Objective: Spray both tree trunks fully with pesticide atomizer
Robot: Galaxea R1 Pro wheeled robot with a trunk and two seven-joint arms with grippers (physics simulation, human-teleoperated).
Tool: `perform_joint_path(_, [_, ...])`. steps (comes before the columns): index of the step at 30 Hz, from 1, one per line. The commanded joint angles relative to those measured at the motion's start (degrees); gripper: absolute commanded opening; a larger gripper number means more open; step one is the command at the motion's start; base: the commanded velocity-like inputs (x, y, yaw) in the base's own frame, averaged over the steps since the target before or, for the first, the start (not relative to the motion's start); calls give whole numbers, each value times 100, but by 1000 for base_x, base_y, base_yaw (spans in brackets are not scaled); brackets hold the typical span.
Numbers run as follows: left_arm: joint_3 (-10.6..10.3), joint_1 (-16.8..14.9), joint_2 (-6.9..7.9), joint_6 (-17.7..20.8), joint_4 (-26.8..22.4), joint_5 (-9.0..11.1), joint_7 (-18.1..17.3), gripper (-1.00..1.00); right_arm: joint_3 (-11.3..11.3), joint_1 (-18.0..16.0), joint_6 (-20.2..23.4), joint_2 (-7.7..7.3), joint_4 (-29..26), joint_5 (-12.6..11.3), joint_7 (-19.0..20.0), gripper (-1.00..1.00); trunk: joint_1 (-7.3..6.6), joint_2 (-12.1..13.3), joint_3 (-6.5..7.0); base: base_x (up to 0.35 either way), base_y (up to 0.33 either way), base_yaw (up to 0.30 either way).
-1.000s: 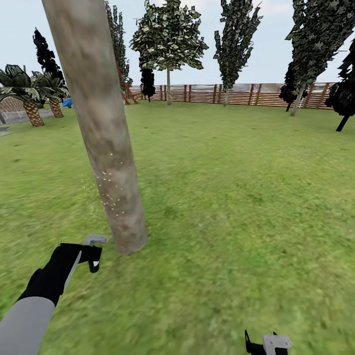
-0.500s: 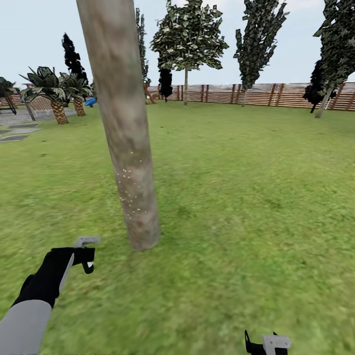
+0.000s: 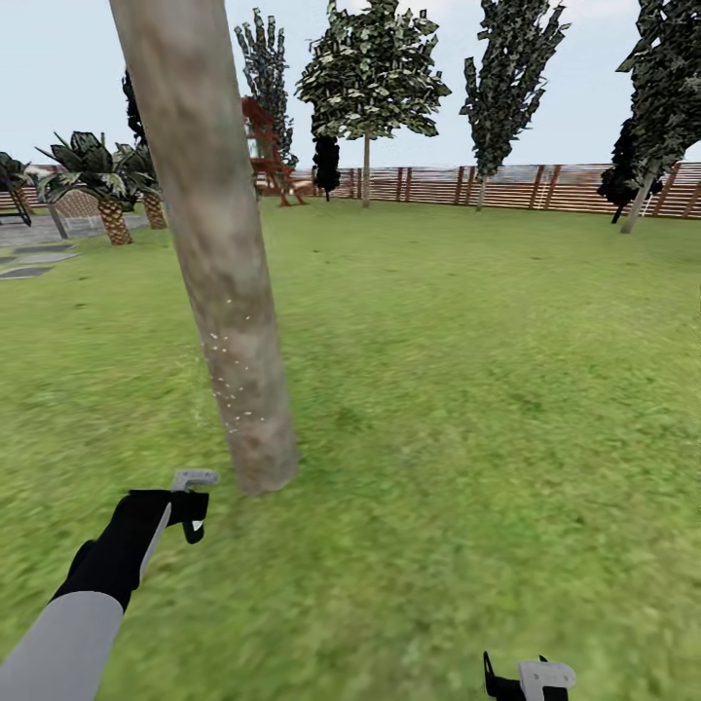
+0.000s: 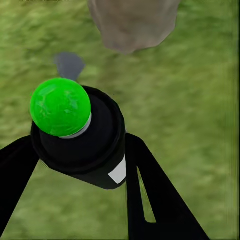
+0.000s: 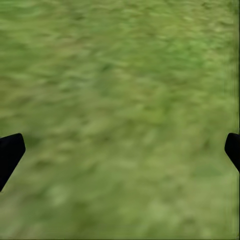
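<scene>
A thick grey-brown tree trunk (image 3: 209,253) leans up from the lawn at the left of the head view, with white pesticide specks (image 3: 232,375) scattered low on its bark. My left gripper (image 3: 192,514) hovers just short of the trunk's base, a little to its left. In the left wrist view that gripper (image 4: 80,160) is shut on the pesticide atomizer (image 4: 85,150), a dark bottle with a white label and a green dot (image 4: 60,106) on its top, facing the trunk's foot (image 4: 132,22). My right gripper (image 3: 531,682) hangs low over grass, its black fingertips (image 5: 10,152) wide apart.
Grass lawn (image 3: 467,389) spreads in every direction. A brown slat fence (image 3: 545,187) closes the far side, with a small leafy tree (image 3: 368,78) and dark columnar trees before it. Squat palms (image 3: 107,185) and a red play frame (image 3: 268,146) stand far left.
Over the second the view swung left, then shifted sideways, so the trunk sits further left in the picture and uncovers the red frame. My left gripper, still holding the atomizer, edged toward the trunk's base.
</scene>
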Motion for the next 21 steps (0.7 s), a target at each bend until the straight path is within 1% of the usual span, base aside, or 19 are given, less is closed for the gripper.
perform_joint_path(1, [7,0,12,-1,0,2,0,-100,-1,0,0,0,0,0,0,100,0,0,0,72,-272,0])
perform_joint_path(5, [8,-3,-4,-1,-8,4,38,-100,-1,0,0,0,0,0,0,100,0,0,0,95,-272,0])
perform_joint_path(8, [26,-3,-53,-1,-2,45,453,-100,-1,0,0,0,0,0,0,100,0,0,0,103,-272,0])
perform_joint_path(10, [29,-1,-81,-1,-1,65,560,-100,-1,0,0,0,0,0,0,100,0,0,0,103,-272,0])
perform_joint_path(13, [28,0,-92,-1,0,64,594,-100,-1,0,0,0,-1,0,0,100,0,0,0,71,-272,8])
perform_joint_path(15, [28,0,-98,-1,0,65,597,-100,1,0,0,0,-5,0,0,100,0,0,0,13,-272,170])
perform_joint_path(21, [29,0,-100,-70,0,72,598,-100,1,0,0,0,-4,0,0,100,0,0,0,32,-272,267])
